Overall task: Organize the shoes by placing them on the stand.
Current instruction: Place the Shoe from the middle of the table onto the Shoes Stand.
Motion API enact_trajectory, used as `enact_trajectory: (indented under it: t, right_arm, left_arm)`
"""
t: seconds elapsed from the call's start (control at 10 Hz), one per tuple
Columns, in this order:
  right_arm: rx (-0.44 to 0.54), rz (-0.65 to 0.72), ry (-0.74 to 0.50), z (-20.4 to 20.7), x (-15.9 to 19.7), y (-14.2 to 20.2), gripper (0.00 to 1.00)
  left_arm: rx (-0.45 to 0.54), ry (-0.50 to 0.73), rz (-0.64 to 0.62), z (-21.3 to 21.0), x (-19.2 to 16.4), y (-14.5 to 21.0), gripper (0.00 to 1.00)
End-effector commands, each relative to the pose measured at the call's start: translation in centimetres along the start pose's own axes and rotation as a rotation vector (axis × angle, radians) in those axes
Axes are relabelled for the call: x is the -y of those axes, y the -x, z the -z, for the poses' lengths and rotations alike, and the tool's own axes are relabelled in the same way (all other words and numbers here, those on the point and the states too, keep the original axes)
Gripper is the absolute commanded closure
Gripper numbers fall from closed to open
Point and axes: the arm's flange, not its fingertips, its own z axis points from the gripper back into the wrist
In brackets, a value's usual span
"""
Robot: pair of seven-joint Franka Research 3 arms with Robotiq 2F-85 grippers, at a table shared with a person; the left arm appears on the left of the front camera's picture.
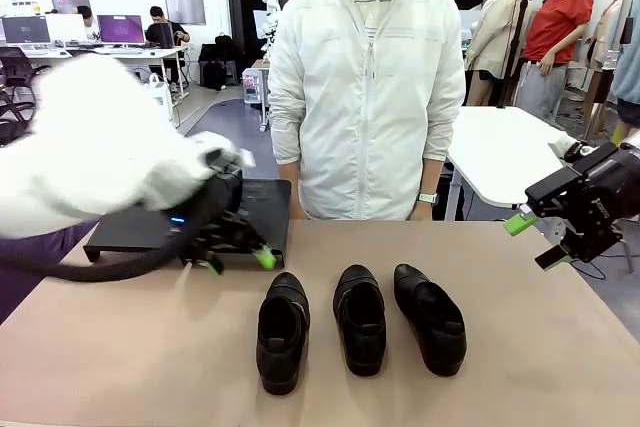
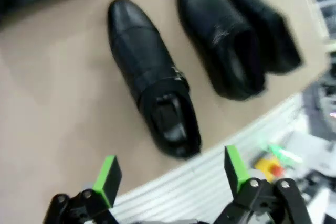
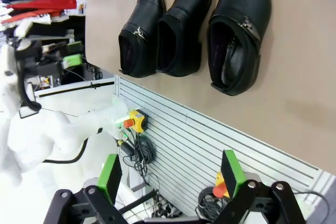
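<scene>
Jaws wide open, both empty. Three shoes (image 1: 360, 319) in a row on table (image 1: 120, 347) just ahead of left jaws, heels robot-side, likely for easy pickup; stand (image 1: 130, 229) just behind left jaws; right jaws well off.

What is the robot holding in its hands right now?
Nothing. The left hand and the right hand are both open and empty, up in the air. The shoes lie untouched on the table.
</scene>
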Motion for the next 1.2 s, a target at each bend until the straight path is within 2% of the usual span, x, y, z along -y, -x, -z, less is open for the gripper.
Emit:
enact_trajectory:
  t: [0.0, 0.1, 0.2, 0.3, 0.4, 0.5, 0.6, 0.7, 0.9, 1.1]
  right_arm:
    - [-0.003, 0.016, -0.002, -0.5, -0.5, -0.2, 0.0]
    - [-0.003, 0.016, -0.002, -0.5, -0.5, -0.2, 0.0]
    - [-0.003, 0.016, -0.002, -0.5, -0.5, -0.2, 0.0]
    - [-0.003, 0.016, -0.002, -0.5, -0.5, -0.2, 0.0]
    - [-0.003, 0.016, -0.002, -0.5, -0.5, -0.2, 0.0]
    - [-0.003, 0.016, -0.002, -0.5, -0.5, -0.2, 0.0]
    - [-0.003, 0.016, -0.002, -0.5, -0.5, -0.2, 0.0]
    - [-0.003, 0.016, -0.002, -0.5, -0.5, -0.2, 0.0]
    - [-0.003, 0.016, -0.002, -0.5, -0.5, -0.2, 0.0]
    - [-0.003, 0.016, -0.002, -0.5, -0.5, -0.2, 0.0]
  left_arm:
    - [-0.053, -0.21, -0.223, -0.5, -0.7, -5.4, 0.0]
    - [0.0, 0.0, 0.0, 0.0, 0.0, 0.0, 0.0]
    - [0.0, 0.0, 0.0, 0.0, 0.0, 0.0, 0.0]
    - [-0.017, -0.108, -0.075, 2.2, 0.1, -3.2, 0.0]
    - [-0.063, -0.111, -0.153, 3.5, -0.3, -3.9, 0.0]
    - [-0.087, -0.151, -0.283, 5.1, -1.4, -3.8, 0.0]
    - [-0.081, -0.178, -0.367, 6.0, -1.7, -3.3, 0.0]
    - [-0.127, -0.201, -0.442, 7.5, -1.7, -2.0, 0.0]
    - [-0.159, -0.218, -0.464, 9.4, -2.1, -0.8, 0.0]
    - [-0.208, -0.222, -0.479, 10.8, -2.7, -1.4, 0.0]
